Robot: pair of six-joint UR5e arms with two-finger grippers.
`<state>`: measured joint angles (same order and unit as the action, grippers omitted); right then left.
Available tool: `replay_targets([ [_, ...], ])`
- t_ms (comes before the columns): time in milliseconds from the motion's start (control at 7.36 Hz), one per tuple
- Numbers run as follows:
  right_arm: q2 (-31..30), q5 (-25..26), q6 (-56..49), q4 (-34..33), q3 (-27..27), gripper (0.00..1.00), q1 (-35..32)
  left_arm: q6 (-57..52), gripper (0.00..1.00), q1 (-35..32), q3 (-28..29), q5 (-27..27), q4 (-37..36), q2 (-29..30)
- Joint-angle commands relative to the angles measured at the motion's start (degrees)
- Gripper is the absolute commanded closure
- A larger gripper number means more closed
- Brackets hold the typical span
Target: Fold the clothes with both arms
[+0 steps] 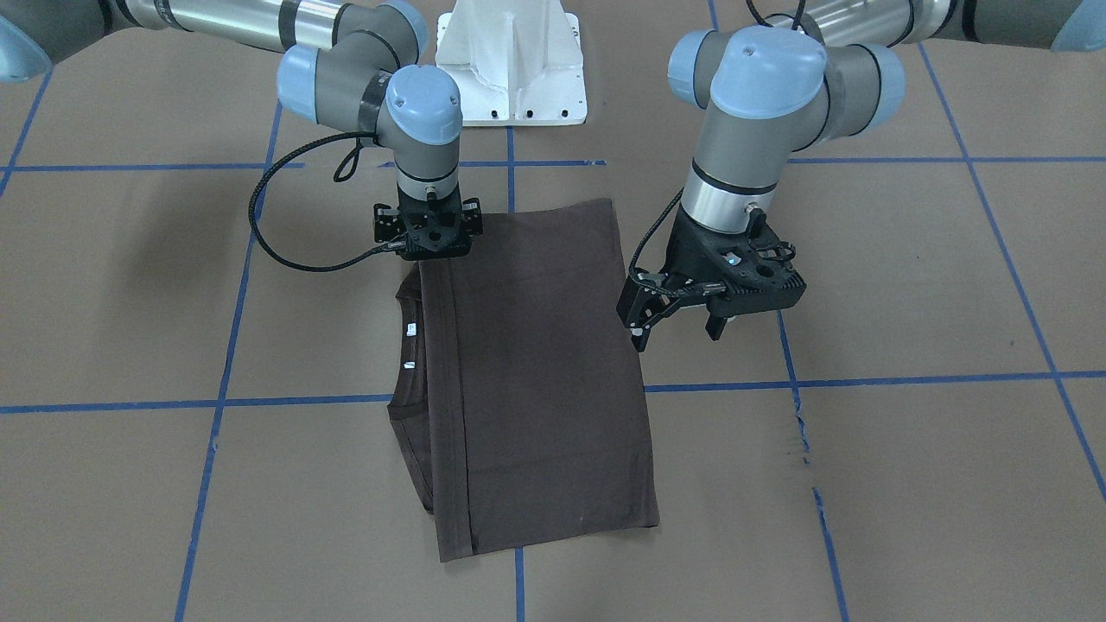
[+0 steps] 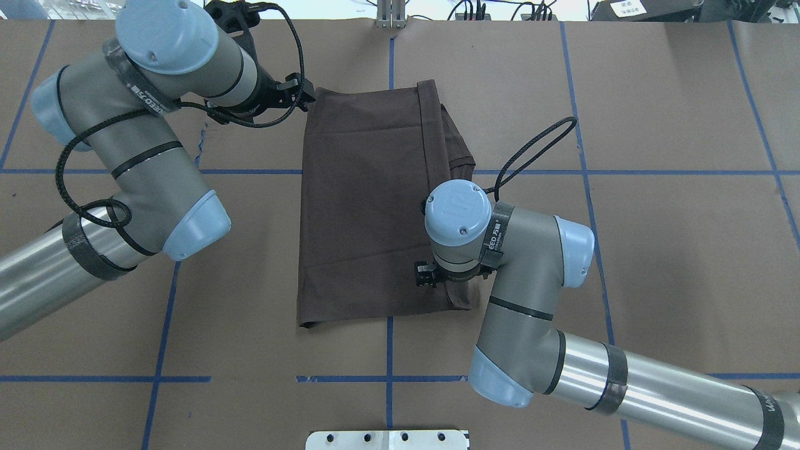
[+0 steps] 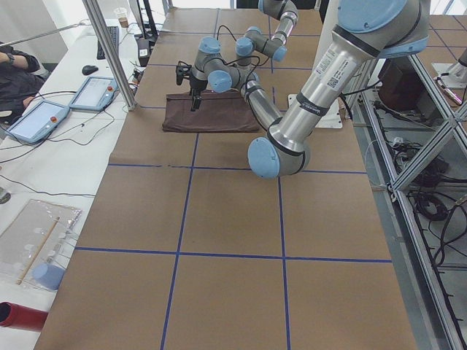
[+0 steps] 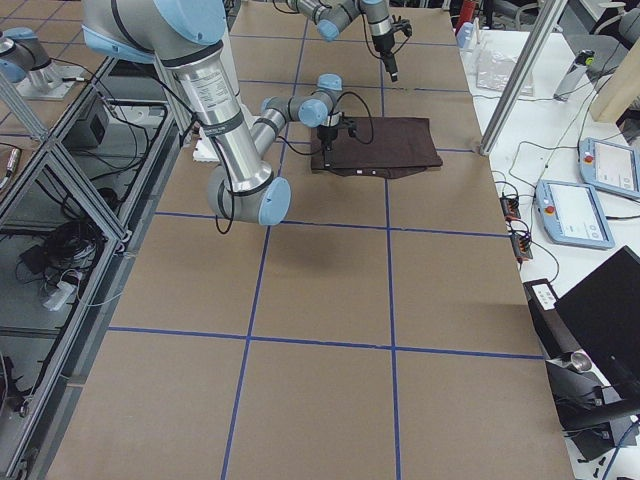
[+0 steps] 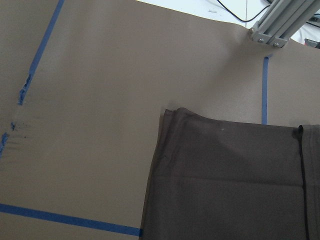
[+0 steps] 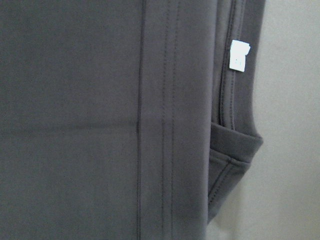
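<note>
Just beside left gripper [image 1: 678, 339] lies T-shirt [image 1: 544, 371]; right gripper [image 1: 429, 244] perhaps touching

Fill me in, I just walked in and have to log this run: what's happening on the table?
Two robot arms are folding a dark brown T-shirt. It lies on the table, folded into a rough rectangle, with its white tags showing along one side. The right end effector sits low at the shirt's corner nearest the robot; it is open and does not grip the cloth. The left end effector hangs open and empty above the table, beside the shirt's opposite side.
</note>
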<state>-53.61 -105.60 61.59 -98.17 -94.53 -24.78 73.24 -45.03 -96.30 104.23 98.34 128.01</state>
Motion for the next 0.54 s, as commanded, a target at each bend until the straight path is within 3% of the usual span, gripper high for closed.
replay_targets([
  [0, -0.18, -0.22, 0.02, -2.19, 0.14, 0.00, 0.44, 0.32, 0.00, 0.12, -0.02, 0.00, 0.09, -0.22],
  [407, -0.71, -0.22, -0.07, -2.73, 0.31, 0.00, 0.79, 0.33, 0.00, 0.12, -0.02, 0.00, 0.09, -0.13],
])
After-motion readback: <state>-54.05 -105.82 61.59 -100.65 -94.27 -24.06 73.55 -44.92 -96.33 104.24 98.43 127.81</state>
